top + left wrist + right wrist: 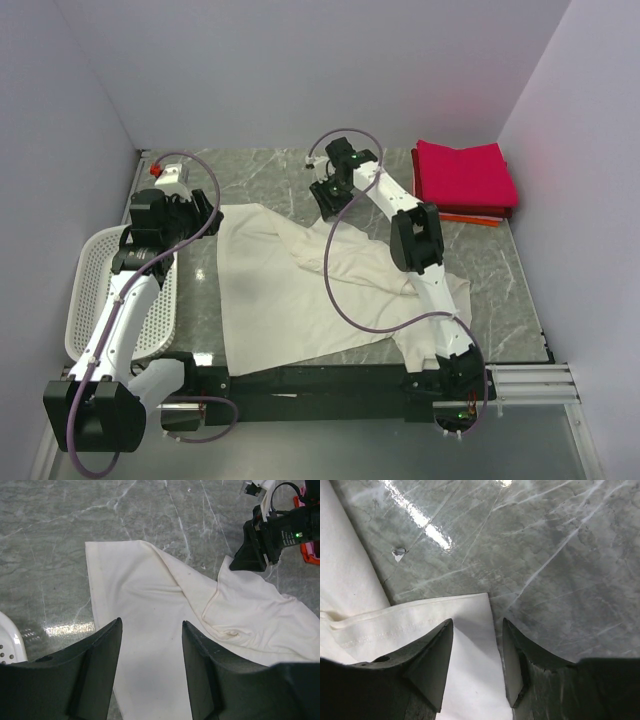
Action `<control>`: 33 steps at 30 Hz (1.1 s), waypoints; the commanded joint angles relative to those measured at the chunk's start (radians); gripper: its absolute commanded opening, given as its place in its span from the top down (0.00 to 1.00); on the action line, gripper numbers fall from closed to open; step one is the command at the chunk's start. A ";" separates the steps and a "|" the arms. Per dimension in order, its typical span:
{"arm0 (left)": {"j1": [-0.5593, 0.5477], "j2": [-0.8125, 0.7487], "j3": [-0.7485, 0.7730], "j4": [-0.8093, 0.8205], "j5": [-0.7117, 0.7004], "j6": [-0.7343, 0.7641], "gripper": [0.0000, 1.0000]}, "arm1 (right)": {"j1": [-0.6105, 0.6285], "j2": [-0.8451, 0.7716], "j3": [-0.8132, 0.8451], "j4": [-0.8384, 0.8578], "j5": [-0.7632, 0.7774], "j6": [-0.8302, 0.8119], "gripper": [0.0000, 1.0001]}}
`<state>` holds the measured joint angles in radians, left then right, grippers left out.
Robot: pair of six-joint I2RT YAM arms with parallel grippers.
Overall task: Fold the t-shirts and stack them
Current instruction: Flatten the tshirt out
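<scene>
A large cream-white t-shirt (290, 290) lies rumpled and partly spread in the middle of the marble table. My left gripper (205, 215) hovers open above the shirt's left edge; its dark fingers (100, 650) frame flat cloth (150, 595) with nothing between them. Over the shirt's far corner (470, 610) my right gripper (328, 200) is open too, one finger above the cloth and the other above bare marble. At the back right sits a folded crimson-pink t-shirt (463, 175) on top of an orange-red one (470, 215).
A white perforated basket (90, 300) stands at the left, beside the left arm. A white unit with a red piece (160, 172) sits on the left arm's wrist. A small white scrap (398, 554) lies on the marble. Walls close in the back and both sides.
</scene>
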<state>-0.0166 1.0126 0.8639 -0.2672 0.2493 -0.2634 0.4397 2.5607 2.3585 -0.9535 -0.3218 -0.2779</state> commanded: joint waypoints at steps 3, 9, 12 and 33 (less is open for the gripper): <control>0.000 -0.005 0.011 0.026 0.019 0.018 0.43 | 0.005 0.030 0.082 -0.039 0.039 0.006 0.49; -0.002 -0.006 0.009 0.028 0.021 0.018 0.43 | 0.025 0.049 0.102 -0.062 0.050 -0.006 0.51; 0.000 -0.006 0.011 0.028 0.021 0.018 0.43 | 0.028 0.044 0.085 -0.068 0.041 -0.015 0.55; 0.014 0.249 0.064 0.049 0.053 -0.083 0.43 | -0.093 -0.099 -0.025 0.148 0.199 0.082 1.00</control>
<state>-0.0116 1.1309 0.8684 -0.2409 0.2665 -0.2939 0.4248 2.5656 2.3600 -0.9092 -0.2073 -0.2218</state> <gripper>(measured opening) 0.572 0.009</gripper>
